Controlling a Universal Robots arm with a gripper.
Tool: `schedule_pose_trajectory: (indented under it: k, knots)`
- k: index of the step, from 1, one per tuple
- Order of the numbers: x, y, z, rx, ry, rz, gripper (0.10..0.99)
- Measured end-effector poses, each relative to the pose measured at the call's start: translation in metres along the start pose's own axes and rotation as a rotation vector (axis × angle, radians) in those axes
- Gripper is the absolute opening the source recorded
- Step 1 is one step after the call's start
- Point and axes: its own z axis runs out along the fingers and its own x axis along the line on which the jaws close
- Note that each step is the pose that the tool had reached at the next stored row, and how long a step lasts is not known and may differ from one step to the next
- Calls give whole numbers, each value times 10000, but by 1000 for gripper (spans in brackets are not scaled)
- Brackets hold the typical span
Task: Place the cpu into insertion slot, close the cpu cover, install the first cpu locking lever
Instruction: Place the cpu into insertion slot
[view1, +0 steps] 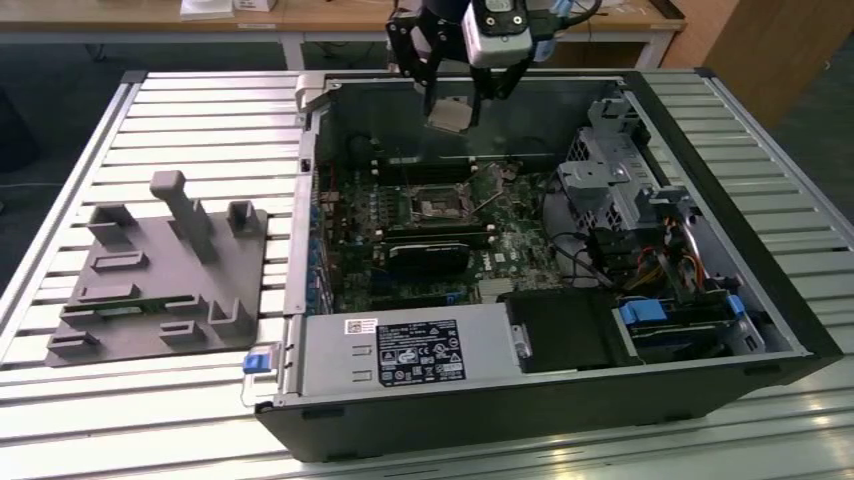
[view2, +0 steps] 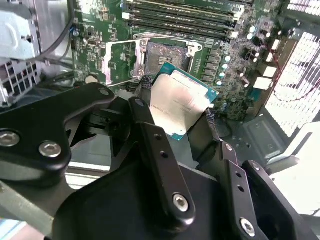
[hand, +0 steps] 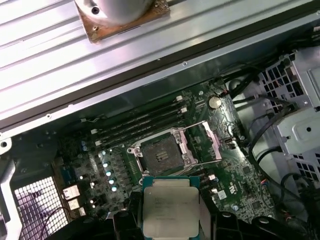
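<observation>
My gripper (view1: 454, 106) hangs above the far end of the open computer case, shut on the cpu (view1: 451, 112), a flat square silver-tan chip. In both wrist views the cpu (view2: 180, 102) (hand: 171, 206) sits clamped between the black fingers (view2: 143, 95), tilted and well above the board. The insertion slot (view1: 438, 205) (view2: 166, 54) (hand: 159, 156) lies bare on the green board. The cpu cover (view2: 121, 61) (hand: 206, 142), a silver frame, is swung open to one side of the slot. A thin wire locking lever (view2: 122, 81) stands raised by the cover; whether it is the first one I cannot tell.
Memory slots (hand: 140, 122) run beside the socket, and a black card (view1: 430, 250) lies nearer the camera. Drive cages and cables (view1: 627, 200) fill the exterior view's right. A grey fixture (view1: 160, 275) rests on the slatted table at the left. The power supply (view1: 407, 352) sits at the front.
</observation>
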Motion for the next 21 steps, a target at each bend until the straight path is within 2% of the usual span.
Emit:
schedule_pose_trajectory:
  k: [21]
  knots:
    - [0, -2, 21, 33, -273, 2907, 541]
